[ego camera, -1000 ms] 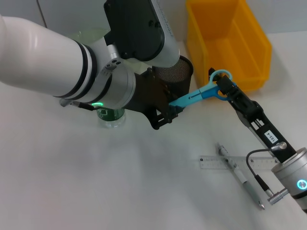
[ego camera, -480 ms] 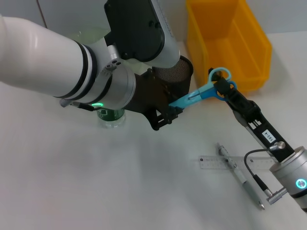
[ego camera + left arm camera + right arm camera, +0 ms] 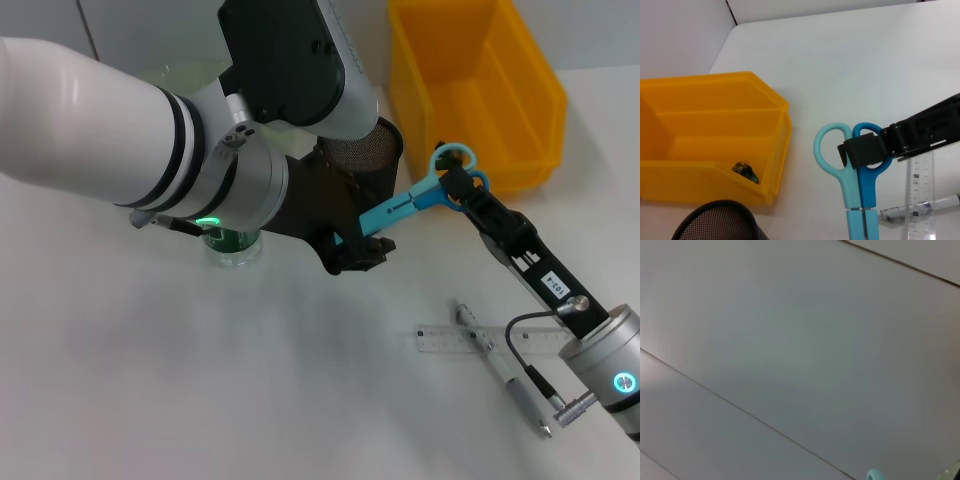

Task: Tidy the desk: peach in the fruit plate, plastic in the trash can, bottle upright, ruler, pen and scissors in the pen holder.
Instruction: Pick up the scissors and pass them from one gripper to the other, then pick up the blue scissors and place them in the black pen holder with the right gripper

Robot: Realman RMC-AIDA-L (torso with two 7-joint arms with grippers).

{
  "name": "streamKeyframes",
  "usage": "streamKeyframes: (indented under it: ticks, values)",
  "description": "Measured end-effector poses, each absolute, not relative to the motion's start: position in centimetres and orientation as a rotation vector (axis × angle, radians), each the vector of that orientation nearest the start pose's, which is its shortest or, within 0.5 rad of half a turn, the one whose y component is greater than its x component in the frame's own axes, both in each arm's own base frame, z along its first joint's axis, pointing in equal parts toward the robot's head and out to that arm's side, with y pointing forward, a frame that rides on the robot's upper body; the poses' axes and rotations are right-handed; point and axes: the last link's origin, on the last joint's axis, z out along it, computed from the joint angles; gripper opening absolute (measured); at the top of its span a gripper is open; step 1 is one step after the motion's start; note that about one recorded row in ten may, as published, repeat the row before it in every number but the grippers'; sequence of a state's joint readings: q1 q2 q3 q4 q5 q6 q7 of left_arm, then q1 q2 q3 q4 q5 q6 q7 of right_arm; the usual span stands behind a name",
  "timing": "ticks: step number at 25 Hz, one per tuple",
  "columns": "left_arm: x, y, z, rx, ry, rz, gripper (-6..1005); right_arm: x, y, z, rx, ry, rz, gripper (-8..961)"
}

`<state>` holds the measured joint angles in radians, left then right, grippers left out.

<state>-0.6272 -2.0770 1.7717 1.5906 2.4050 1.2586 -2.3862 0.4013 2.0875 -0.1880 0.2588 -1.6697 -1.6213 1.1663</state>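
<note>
right gripper (image 3: pixel 452 187) has its fingers clamped on the handles of the scissors (image 3: pixel 420 195), up in the air above the white bench (image 3: pixel 250 380). in the left wrist view the black fingers (image 3: pixel 865 150) pinch across both handle loops, light blue one and darker blue one side by side. scissors are tilted, handle end up toward the yellow bin (image 3: pixel 480 90), blade end sloping down toward the left gripper (image 3: pixel 360 250).

left gripper is held well up in the air in front of the black mesh pen holder (image 3: pixel 365 150), touching or just beside the blade end of the scissors. cannot tell if its fingers are open or closed, the black bracket and the arm hide them. the big white left arm covers much of the upper left of the head view.

pen holder stands on the bench just left of the yellow bin; its rim shows at the edge of the left wrist view. bin holds a small dark scrap (image 3: pixel 745 171) in its near compartment.

green bottle (image 3: pixel 232 245) stands upright on the bench, mostly hidden under the left arm.

ruler (image 3: pixel 445 338) lies flat on the bench near the right arm, pen (image 3: pixel 500 365) lying diagonally across it, touching.

right wrist view shows plain grey surfaces plus a sliver of a light blue handle at the edge.
</note>
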Motion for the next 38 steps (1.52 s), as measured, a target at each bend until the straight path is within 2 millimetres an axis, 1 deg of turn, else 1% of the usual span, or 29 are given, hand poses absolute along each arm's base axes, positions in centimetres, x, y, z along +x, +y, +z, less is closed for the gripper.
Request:
streamKeyframes:
  ticks: [2, 5, 7, 8, 9, 10, 11, 12, 13, 14, 15, 16, 17, 18, 19, 20, 21, 22, 23, 24, 25, 26, 27, 28, 29, 30, 31, 32, 38]
  values:
    - [-5.7, 32.9, -5.4, -2.816, 0.008, 0.162, 493, 26.9, 25.3, -5.9, -1.686, 1.382, 1.715, 88]
    - [-5.4, 32.8, -4.8, -2.802, -0.005, 0.13, 596, 27.3, 25.5, -5.7, -1.674, 1.372, 1.703, 86]
    - [-5.3, 32.8, -4.5, -2.797, -0.016, 0.11, 665, 27.9, 25.9, -5.0, -1.653, 1.339, 1.682, 84]
    - [-5.4, 32.8, -4.0, -2.787, -0.028, 0.083, 699, 28.4, 26.1, -4.6, -1.642, 1.315, 1.668, 84]
    - [-5.5, 32.5, -2.5, -2.772, -0.044, -0.053, 708, 29.2, 26.6, -3.5, -1.623, 1.26, 1.641, 83]
    - [-5.5, 32.5, -2.5, -2.772, -0.044, -0.053, 716, 29.2, 26.6, -3.5, -1.623, 1.26, 1.641, 84]
    - [-5.8, 32.3, -1.8, -2.765, -0.048, -0.111, 725, 29.5, 26.9, -2.9, -1.616, 1.231, 1.627, 84]
    - [-6.0, 32.0, -1.2, -2.763, -0.041, -0.184, 733, 30.1, 27.6, -1.7, -1.613, 1.159, 1.595, 85]
    - [-6.0, 32.0, -1.2, -2.763, -0.041, -0.184, 742, 30.1, 27.6, -1.7, -1.613, 1.159, 1.595, 85]
    - [-7.1, 31.1, 0.0, -2.745, -0.011, -0.346, 751, 30.2, 28.6, -0.5, -1.63, 1.075, 1.565, 84]
    - [-7.1, 31.1, 0.0, -2.745, -0.011, -0.346, 759, 30.2, 28.6, -0.5, -1.63, 1.075, 1.565, 84]
    - [-8.6, 30.1, 0.6, -2.731, -0.003, -0.459, 768, 30.1, 29.2, 0.1, -1.647, 1.024, 1.548, 83]
    - [-8.6, 30.1, 0.6, -2.731, -0.003, -0.459, 768, 29.6, 30.6, 1.1, -1.69, 0.921, 1.517, 83]
    - [-8.6, 30.1, 0.6, -2.731, -0.003, -0.459, 768, 29.6, 30.6, 1.1, -1.69, 0.921, 1.517, 84]
    - [-9.6, 29.7, 0.6, -2.727, -0.005, -0.507, 767, 28.4, 32.3, 2.1, -1.746, 0.807, 1.487, 85]
    - [-9.6, 29.7, 0.6, -2.727, -0.005, -0.507, 767, 28.4, 32.3, 2.1, -1.746, 0.807, 1.487, 86]
    - [-13.4, 28.5, -0.3, -2.726, -0.054, -0.62, 767, 27.8, 33.0, 2.3, -1.77, 0.761, 1.477, 87]
    - [-14.8, 28.0, -0.9, -2.732, -0.082, -0.672, 767, 26.2, 34.5, 2.8, -1.826, 0.662, 1.46, 88]
    - [-14.8, 28.0, -0.9, -2.732, -0.082, -0.672, 766, 26.2, 34.5, 2.8, -1.826, 0.662, 1.46, 89]
    - [-16.2, 27.4, -1.5, -2.745, -0.1, -0.723, 766, 25.4, 35.2, 2.8, -1.856, 0.62, 1.453, 90]
    - [-16.2, 27.4, -1.5, -2.745, -0.1, -0.723, 766, 24.7, 35.7, 2.8, -1.884, 0.588, 1.45, 91]
    - [-16.8, 27.2, -1.7, -2.75, -0.113, -0.746, 766, 23.9, 36.3, 2.7, -1.92, 0.557, 1.438, 92]
    - [-17.8, 26.7, -1.9, -2.75, -0.11, -0.809, 766, 22.7, 37.2, 2.1, -1.995, 0.499, 1.397, 93]
    - [-18.3, 26.5, -1.9, -2.742, -0.115, -0.839, 765, 22.0, 37.6, 1.4, -2.056, 0.449, 1.341, 94]
    - [-18.3, 26.5, -1.9, -2.742, -0.115, -0.839, 765, 22.0, 37.6, 1.4, -2.056, 0.449, 1.341, 95]
    - [-19.2, 26.3, -1.8, -2.72, -0.133, -0.905, 765, 21.7, 37.8, 0.9, -2.087, 0.423, 1.304, 96]
    - [-19.2, 26.3, -1.8, -2.72, -0.133, -0.905, 765, 21.7, 37.8, 0.9, -2.087, 0.423, 1.304, 97]
    - [-19.9, 26.2, -1.7, -2.7, -0.148, -0.955, 764, 21.5, 38.0, 0.4, -2.134, 0.381, 1.25, 98]
    - [-20.8, 26.2, -1.2, -2.679, -0.171, -1.012, 763, 21.7, 38.1, -0.1, -2.179, 0.298, 1.147, 104]
